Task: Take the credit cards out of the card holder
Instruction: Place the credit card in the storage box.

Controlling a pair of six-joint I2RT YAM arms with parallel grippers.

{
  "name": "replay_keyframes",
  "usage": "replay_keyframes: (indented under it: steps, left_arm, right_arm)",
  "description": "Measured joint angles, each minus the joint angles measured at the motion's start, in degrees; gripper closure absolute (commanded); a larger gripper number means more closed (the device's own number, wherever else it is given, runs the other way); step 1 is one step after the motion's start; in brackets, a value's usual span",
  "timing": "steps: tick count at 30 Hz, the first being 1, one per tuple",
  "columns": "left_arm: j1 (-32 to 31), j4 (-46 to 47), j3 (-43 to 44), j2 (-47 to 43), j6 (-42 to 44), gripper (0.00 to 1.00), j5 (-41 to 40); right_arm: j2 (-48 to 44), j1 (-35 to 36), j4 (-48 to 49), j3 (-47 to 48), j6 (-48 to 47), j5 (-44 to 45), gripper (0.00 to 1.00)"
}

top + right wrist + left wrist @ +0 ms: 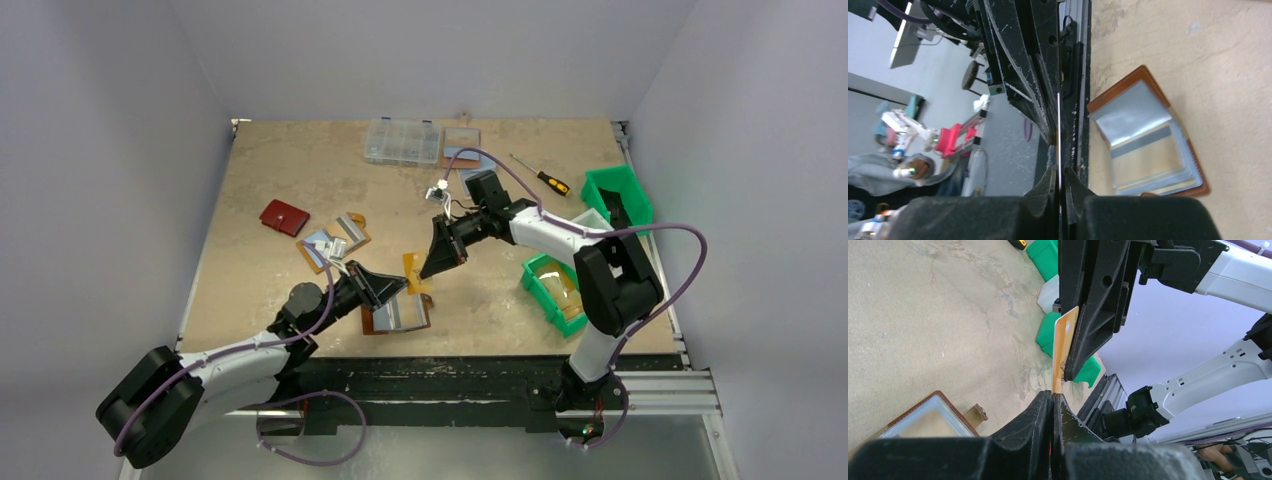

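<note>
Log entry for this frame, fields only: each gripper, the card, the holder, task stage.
left gripper: shut on the gold-orange card
right gripper: shut on the same card's other end
card position: in the air between both grippers, outside the holder
card holder: open on the table, no card visible in its sleeve
stage: one card out, no more seen in the holder

Two bench-mounted robot arms, left arm (pixel 240 365) and right arm (pixel 545 228), white link shells, bulky black joint housings, purple cables (pixel 704 258) looping alongside, black wedge-shaped left tool (pixel 1053 396) and right tool (pixel 1059 172), scuffed fingers, round screw holes (pixel 1106 278).
</note>
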Motion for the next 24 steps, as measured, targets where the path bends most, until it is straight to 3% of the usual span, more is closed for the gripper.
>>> replay_keyframes:
  steps: [2,8,14,19,24]
  left_arm:
    - [0.00,-0.13,0.00,-0.04,0.02,0.98,-0.09]
    - [0.00,-3.96,0.11,-2.54,0.24,0.45,-0.92]
    - [0.00,-21.97,4.66,-12.13,4.44,0.01,-4.70]
    - [0.00,-38.07,12.11,-19.52,9.75,0.00,-11.41]
    - [0.00,-46.88,17.42,-18.62,15.04,0.00,-14.86]
  right_arm:
    - [0.28,0.00,0.22,-0.04,0.57,0.04,1.00]
    - [0.33,0.02,-2.99,0.37,-3.37,1.68,1.00]
    - [0.26,0.02,-17.68,6.78,-19.63,8.70,1.00]
    - [-1.86,-0.35,-28.17,9.88,-34.38,15.52,1.00]
    - [-6.34,-4.26,-39.28,11.34,-47.71,18.67,1.00]
